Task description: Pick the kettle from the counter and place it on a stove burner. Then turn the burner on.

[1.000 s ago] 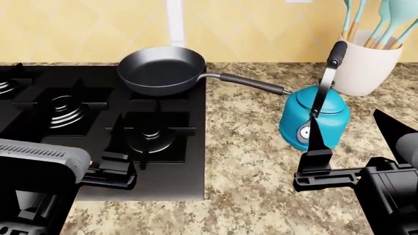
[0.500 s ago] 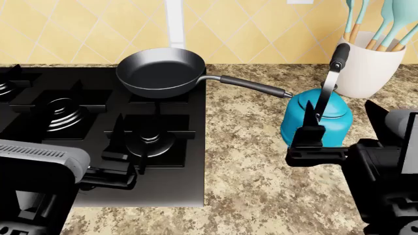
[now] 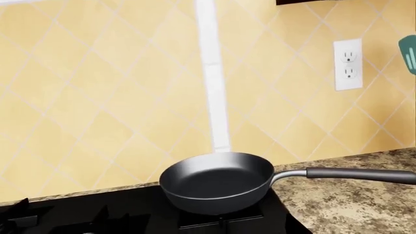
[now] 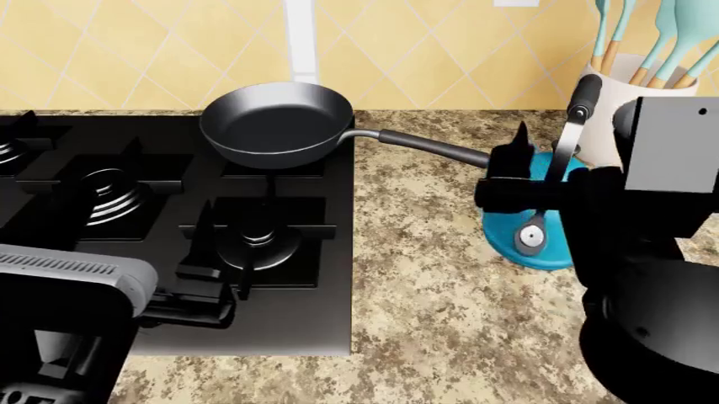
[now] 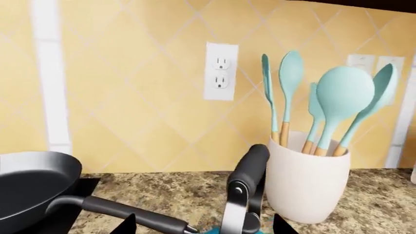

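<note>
Head view: the kettle (image 4: 537,225) sits on the counter (image 4: 450,295), not yet on the burner (image 4: 259,237). The right gripper (image 5: 202,226) is open around its handle (image 5: 246,187). Nothing is done.

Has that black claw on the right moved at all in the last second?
Yes. The right gripper has moved forward, away from the robot: it was short of the kettle on the counter, and now reaches its handle, toward the utensil crock.
</note>
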You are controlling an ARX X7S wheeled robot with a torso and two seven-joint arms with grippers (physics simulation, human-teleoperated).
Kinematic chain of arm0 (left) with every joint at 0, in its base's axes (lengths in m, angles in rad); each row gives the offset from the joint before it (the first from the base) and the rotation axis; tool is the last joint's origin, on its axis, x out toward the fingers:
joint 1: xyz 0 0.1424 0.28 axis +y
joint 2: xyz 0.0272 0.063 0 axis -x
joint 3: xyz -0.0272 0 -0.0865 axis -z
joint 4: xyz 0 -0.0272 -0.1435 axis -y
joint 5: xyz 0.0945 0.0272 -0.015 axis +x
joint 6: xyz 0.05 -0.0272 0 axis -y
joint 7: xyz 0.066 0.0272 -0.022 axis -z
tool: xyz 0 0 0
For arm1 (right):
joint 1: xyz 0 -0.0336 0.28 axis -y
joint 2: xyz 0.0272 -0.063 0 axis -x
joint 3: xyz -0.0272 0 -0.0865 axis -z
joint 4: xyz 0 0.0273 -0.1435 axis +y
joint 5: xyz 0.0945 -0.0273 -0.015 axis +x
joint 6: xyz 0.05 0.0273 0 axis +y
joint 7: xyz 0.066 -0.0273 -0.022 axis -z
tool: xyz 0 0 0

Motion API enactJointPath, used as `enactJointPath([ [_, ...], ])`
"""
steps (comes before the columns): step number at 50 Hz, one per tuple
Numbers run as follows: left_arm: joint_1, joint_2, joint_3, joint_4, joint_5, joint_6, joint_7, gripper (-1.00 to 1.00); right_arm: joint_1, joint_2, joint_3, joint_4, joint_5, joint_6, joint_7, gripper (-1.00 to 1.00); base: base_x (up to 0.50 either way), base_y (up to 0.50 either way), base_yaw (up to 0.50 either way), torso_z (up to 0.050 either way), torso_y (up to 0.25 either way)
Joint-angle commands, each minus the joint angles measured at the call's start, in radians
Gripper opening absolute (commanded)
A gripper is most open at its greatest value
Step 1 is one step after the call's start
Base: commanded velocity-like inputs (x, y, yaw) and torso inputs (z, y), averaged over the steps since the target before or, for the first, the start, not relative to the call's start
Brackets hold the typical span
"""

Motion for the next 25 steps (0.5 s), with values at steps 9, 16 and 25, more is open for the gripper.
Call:
enactJointPath([
  [9, 0.006, -0.005, 0.006, -0.002, 0.009, 0.007, 0.003, 1.00, -0.005, -0.061, -0.025, 0.131, -0.055, 0.008, 0.023, 1.00, 0.00, 0.00, 0.00, 0.000, 0.000],
  [16, -0.003, -0.002, 0.008, -0.002, 0.005, 0.001, 0.002, 1.00, -0.004, -0.072, -0.017, 0.161, -0.052, -0.002, 0.021, 1.00, 0.00, 0.00, 0.00, 0.000, 0.001],
  [25, 0.006, -0.002, 0.012, -0.006, 0.014, 0.009, 0.004, 1.00, -0.002, -0.088, -0.016, 0.189, -0.055, -0.006, 0.014, 1.00, 0.00, 0.00, 0.00, 0.000, 0.000],
])
